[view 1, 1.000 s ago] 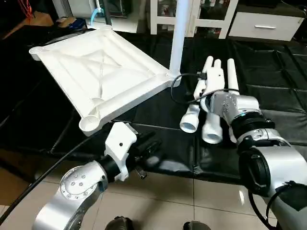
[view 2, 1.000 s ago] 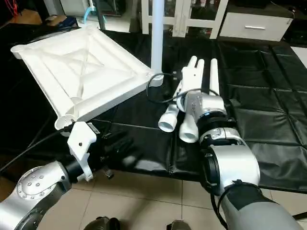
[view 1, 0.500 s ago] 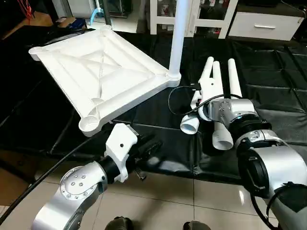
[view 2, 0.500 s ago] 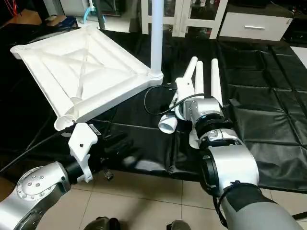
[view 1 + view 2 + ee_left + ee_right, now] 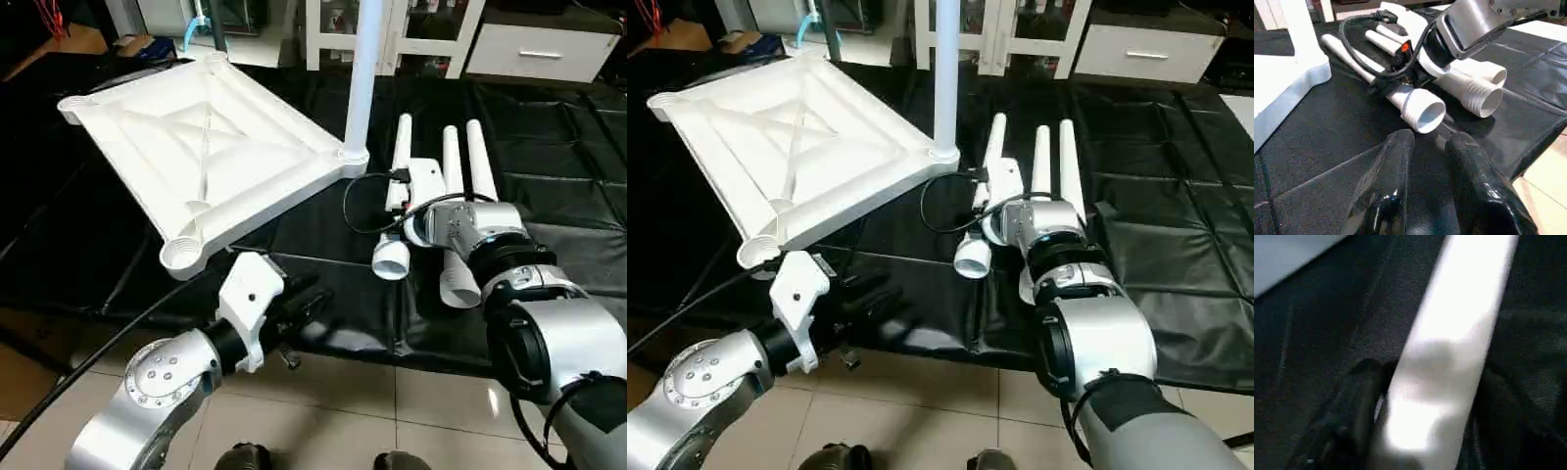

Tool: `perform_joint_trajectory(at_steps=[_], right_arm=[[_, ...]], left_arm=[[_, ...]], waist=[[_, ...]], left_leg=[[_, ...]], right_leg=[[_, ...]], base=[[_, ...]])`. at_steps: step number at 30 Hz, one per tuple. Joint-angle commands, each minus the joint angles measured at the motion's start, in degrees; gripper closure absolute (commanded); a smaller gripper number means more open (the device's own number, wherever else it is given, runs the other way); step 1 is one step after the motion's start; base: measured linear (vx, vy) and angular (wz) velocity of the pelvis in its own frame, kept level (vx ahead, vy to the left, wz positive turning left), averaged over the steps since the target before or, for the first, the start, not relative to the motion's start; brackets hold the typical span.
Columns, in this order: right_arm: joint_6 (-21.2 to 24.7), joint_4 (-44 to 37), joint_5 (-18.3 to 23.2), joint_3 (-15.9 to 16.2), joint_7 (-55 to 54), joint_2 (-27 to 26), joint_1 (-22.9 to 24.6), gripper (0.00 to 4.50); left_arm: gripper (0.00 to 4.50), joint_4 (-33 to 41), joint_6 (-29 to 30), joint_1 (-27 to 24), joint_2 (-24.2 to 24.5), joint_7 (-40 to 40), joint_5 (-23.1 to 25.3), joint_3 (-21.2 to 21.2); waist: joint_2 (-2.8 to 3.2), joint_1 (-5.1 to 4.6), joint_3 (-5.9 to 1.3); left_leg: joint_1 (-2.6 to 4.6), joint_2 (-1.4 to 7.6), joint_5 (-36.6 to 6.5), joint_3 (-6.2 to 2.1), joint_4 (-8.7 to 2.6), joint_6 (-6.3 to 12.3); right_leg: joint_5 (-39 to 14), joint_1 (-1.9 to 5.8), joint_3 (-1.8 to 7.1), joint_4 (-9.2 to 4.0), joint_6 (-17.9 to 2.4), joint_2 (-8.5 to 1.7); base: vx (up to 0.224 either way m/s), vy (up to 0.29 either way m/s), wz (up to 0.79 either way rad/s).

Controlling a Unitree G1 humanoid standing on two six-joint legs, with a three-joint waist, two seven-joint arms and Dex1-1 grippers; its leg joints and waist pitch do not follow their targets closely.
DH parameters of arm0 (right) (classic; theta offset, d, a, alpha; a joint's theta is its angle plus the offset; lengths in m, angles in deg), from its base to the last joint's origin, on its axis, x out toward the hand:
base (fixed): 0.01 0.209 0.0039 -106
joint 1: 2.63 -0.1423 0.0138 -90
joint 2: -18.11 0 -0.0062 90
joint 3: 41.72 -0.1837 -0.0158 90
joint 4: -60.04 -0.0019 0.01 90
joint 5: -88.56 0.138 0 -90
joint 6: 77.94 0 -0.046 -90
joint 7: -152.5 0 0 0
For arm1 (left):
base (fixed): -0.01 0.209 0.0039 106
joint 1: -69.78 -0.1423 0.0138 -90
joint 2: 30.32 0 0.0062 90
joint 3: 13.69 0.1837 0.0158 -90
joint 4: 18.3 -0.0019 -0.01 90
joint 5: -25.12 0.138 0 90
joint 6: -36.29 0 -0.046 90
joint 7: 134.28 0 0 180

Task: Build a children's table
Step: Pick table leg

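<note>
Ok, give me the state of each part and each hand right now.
tabletop: upside down on the black mat, ribs up.
fitted leg: upright in a corner socket.
leftmost loose leg: lying on the mat, right hand's fingers on both sides.
two other loose legs: lying flat.
right hand: straddling the leg.
left hand: partly open, empty.

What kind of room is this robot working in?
Probably a home-like test room: tiled floor, white cabinet with a drawer behind, and black mats laid out under the upside-down tabletop.

Left claw (image 5: 1427, 161) fingers slightly parted, empty, over black mat (image 5: 1327, 127), facing the open-ended white legs (image 5: 1420, 105)
</note>
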Motion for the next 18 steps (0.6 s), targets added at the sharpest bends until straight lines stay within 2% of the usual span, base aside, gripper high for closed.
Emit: perform_joint_trajectory(at_steps=[1,9,11,12,14,15,17,18], right_arm=[[1.19,1.55,0.82,-1.04,-0.58,-0.01,0.26,1.97],[0.34,1.74,1.78,-3.15,-1.72,0.45,0.26,2.41],[-0.08,1.66,2.98,-4.68,-2.62,0.67,0.22,2.49],[-0.74,1.45,3.79,-5.71,-3.16,0.73,0.34,2.57],[-1.88,0.71,5.34,-7.69,-3.56,0.60,0.85,2.59],[-2.45,0.34,5.85,-8.34,-3.59,0.53,1.10,2.60],[-2.13,-0.17,6.69,-9.27,-3.44,0.69,1.37,2.62],[-1.78,-0.29,6.96,-9.42,-3.34,0.78,1.42,2.63]], left_arm=[[3.11,0.96,0.03,0.15,0.56,0.05,0.45,0.42],[3.11,0.33,-0.22,0.76,0.43,-0.10,0.68,0.61],[3.11,0.11,-0.53,0.84,0.39,-0.27,0.93,0.55],[3.11,-0.01,-0.72,0.80,0.37,-0.33,1.02,0.47],[3.11,-0.37,-1.06,0.62,0.62,-0.25,1.30,0.28],[3.11,-0.50,-1.12,0.59,0.73,-0.22,1.42,0.24],[3.11,-0.86,-1.16,0.90,0.97,-0.18,1.73,0.24],[3.11,-0.98,-1.19,1.03,1.04,-0.16,1.79,0.19]], waist=[[-0.34,-0.19,-3.81],[-0.33,-0.15,-3.92],[-0.34,-0.17,-3.90],[-0.22,-0.16,-3.95],[0.53,-0.07,-4.05],[0.18,-0.10,-4.07],[0.63,0.00,-4.12],[0.42,-0.04,-4.19]], left_leg=[[2.27,1.13,-15.01,-0.34,-5.22,-2.28],[2.33,1.09,-13.53,-0.14,-5.15,-1.83],[2.35,1.12,-13.88,-0.14,-5.18,-1.89],[2.41,1.11,-14.05,-0.13,-5.16,-2.05],[2.46,1.06,-14.37,-0.22,-5.13,-2.32],[2.40,1.07,-14.34,-0.16,-5.13,-2.27],[2.43,1.02,-14.00,-0.22,-5.08,-2.20],[2.45,1.02,-13.65,-0.18,-5.04,-1.97]], right_leg=[[-8.60,1.25,0.33,-3.90,-11.64,-0.09],[-7.52,1.33,0.29,-3.89,-12.28,-0.04],[-7.91,1.34,0.31,-3.94,-12.23,-0.09],[-8.01,1.32,0.29,-3.96,-12.18,-0.07],[-7.45,1.36,0.18,-3.82,-12.24,-0.07],[-6.93,1.38,0.18,-3.88,-12.37,-0.07],[-6.01,1.46,0.09,-3.73,-12.72,-0.02],[-5.23,1.52,0.05,-3.71,-13.03,0.05]], base=[[0.000,0.000,0.00],[0.000,0.000,0.00],[0.000,0.000,0.00],[0.000,0.000,0.00],[0.000,0.000,0.00],[0.000,0.000,0.00],[0.000,0.000,0.00],[0.000,0.000,0.00]])
